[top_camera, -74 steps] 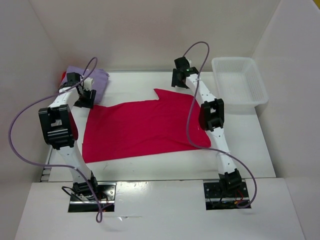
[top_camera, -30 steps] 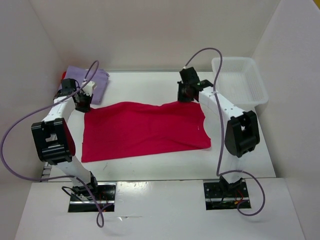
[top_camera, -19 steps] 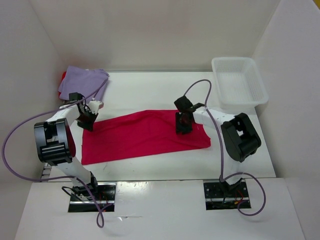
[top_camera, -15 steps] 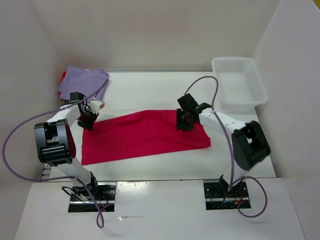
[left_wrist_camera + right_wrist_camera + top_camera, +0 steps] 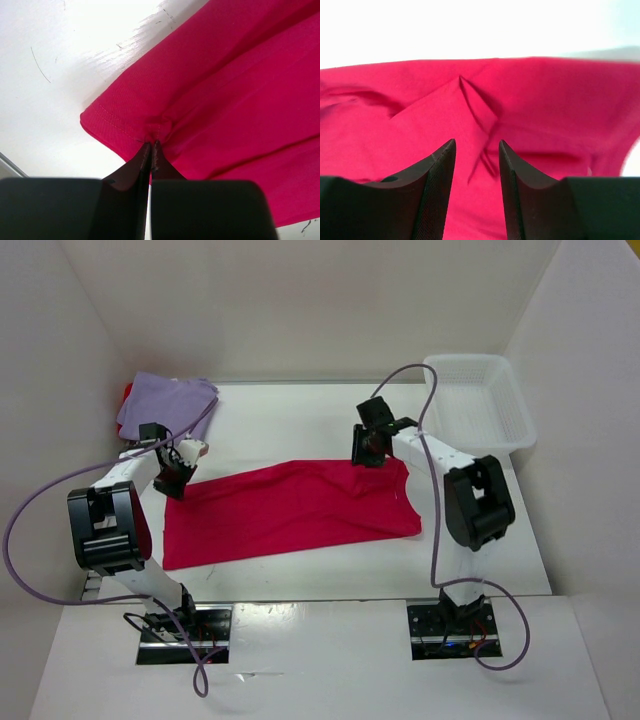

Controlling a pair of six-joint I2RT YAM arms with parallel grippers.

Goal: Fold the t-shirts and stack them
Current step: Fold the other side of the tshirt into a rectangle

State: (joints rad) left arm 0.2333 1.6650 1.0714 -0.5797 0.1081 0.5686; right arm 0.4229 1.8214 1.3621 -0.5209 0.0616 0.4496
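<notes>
The crimson t-shirt [image 5: 290, 510] lies folded mid-surface [image 5: 290, 420]. The left claw [image 5: 150, 147] is clenched, pinching the shirt's far left corner. The right claw [image 5: 476, 145] hangs released over its far right edge, grasping nothing. The lavender t-shirt [image 5: 160, 400] covers a red t-shirt [image 5: 127, 393] in the far left corner.

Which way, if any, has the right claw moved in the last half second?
Yes. The right claw moved across the red shirt toward the far wall, ending level with the bin's near rim.
</notes>
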